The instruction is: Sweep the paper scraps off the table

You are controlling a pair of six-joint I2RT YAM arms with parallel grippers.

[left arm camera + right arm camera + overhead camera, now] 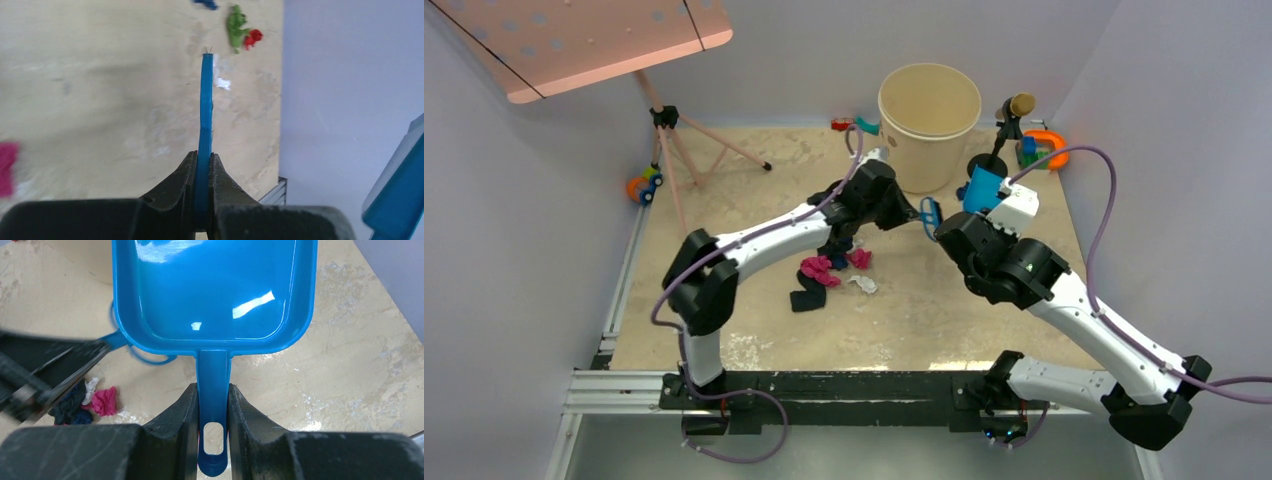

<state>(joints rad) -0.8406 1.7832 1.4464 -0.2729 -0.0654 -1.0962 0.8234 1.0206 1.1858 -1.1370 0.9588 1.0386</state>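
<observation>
Paper scraps [829, 272]: heaped on the counter [924, 310], left of centre. Light, soft, scatter-prone, I judge; sweep, don't pinch. My left jaws clamp the brush [206, 100]; right jaws clamp the dustpan [215, 290] handle.

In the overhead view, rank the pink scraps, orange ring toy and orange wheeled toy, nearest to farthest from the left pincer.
1. pink scraps, table centre.
2. orange ring toy, back right.
3. orange wheeled toy, left edge.
</observation>
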